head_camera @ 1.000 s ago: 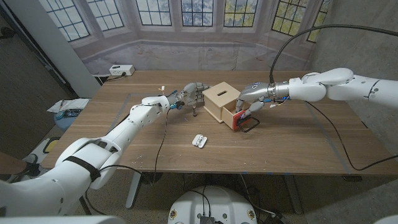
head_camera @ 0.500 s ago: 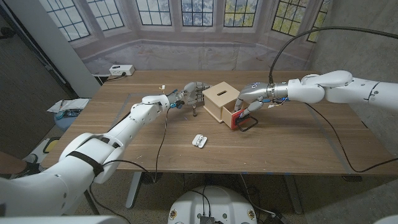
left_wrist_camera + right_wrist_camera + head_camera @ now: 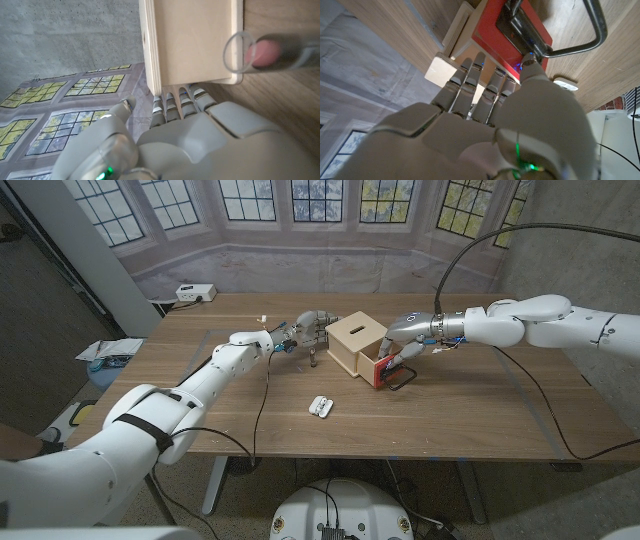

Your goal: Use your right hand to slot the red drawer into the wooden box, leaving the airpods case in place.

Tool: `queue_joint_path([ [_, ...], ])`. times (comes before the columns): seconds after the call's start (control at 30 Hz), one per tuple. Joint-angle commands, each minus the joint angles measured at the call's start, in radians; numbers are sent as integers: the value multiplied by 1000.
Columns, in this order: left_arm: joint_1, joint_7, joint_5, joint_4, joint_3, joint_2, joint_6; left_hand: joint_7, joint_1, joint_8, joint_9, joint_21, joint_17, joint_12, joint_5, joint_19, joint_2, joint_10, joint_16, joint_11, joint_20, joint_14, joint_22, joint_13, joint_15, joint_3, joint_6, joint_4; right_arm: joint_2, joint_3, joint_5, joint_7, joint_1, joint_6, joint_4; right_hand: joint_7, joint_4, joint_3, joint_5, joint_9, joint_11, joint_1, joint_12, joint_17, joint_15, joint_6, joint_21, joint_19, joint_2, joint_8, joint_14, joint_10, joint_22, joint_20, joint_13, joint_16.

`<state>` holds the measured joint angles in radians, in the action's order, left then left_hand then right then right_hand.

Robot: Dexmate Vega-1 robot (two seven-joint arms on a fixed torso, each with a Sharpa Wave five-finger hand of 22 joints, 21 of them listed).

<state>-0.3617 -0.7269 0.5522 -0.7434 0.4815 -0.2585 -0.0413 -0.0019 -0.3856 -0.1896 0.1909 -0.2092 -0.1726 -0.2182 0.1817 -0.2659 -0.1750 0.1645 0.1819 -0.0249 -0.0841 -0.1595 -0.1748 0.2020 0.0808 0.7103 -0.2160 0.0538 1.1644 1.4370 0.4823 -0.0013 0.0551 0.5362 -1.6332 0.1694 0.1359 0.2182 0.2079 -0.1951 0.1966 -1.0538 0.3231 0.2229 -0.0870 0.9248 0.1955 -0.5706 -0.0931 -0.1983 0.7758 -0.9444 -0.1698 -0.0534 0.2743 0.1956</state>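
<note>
**Drawer still well open; final push outstanding**

The wooden box (image 3: 354, 345) stands mid-worktop toward the far edge. The red drawer (image 3: 379, 370) sits in its right-hand opening, front face well out from the box. The right hand (image 3: 408, 340) grips that face, fingers inside the drawer and thumb outside. The left hand (image 3: 308, 330) braces the box's opposite side, fingers together. The airpods case (image 3: 321, 406) lies apart, nearer the front edge. Judgement: a straight push is required.

**Where your three cameras look**

Your head camera looks down from above over the long wooden table (image 3: 470, 420). Your left wrist camera sits very close behind the pale wooden box (image 3: 192, 42), turned over. Your right wrist camera is close behind the red drawer front (image 3: 512, 30). All three share that box.
</note>
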Motion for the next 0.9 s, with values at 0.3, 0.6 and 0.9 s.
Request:
queue_joint_path([
  [0.3,36,-50,-43,80,-12,33,42,-2,10,-4,3,5,-3,0,1,-4,0,7,2,-8,-3,-11,-5,2,-1,6,-5,0,16,-18,-18,39,-14,-45,-42,-19,-3,-4,8,3,-11,37,-36,-2,-133,-73,-4,15,38,14,-31,62,-2,-34,-2,-5],
  [0.6,46,-58,-52,103,-16,42,50,-2,11,-4,3,5,-2,0,1,-4,-1,7,2,-9,-4,-11,-5,2,-1,7,-6,-1,33,-25,-21,47,-19,-67,-67,-22,-2,-2,10,3,-13,41,-37,-3,-134,-80,-4,18,40,12,-37,65,-2,-35,-1,-6],
  [0.9,72,-77,-65,158,-17,64,73,-3,10,-4,3,5,-2,0,2,-3,0,7,1,-11,-3,-11,-5,3,0,8,-7,-3,89,-44,-29,49,-36,-130,-147,-26,-3,1,11,3,-13,45,-39,-2,-134,-83,-4,18,40,11,-40,67,-2,-35,0,-5],
])
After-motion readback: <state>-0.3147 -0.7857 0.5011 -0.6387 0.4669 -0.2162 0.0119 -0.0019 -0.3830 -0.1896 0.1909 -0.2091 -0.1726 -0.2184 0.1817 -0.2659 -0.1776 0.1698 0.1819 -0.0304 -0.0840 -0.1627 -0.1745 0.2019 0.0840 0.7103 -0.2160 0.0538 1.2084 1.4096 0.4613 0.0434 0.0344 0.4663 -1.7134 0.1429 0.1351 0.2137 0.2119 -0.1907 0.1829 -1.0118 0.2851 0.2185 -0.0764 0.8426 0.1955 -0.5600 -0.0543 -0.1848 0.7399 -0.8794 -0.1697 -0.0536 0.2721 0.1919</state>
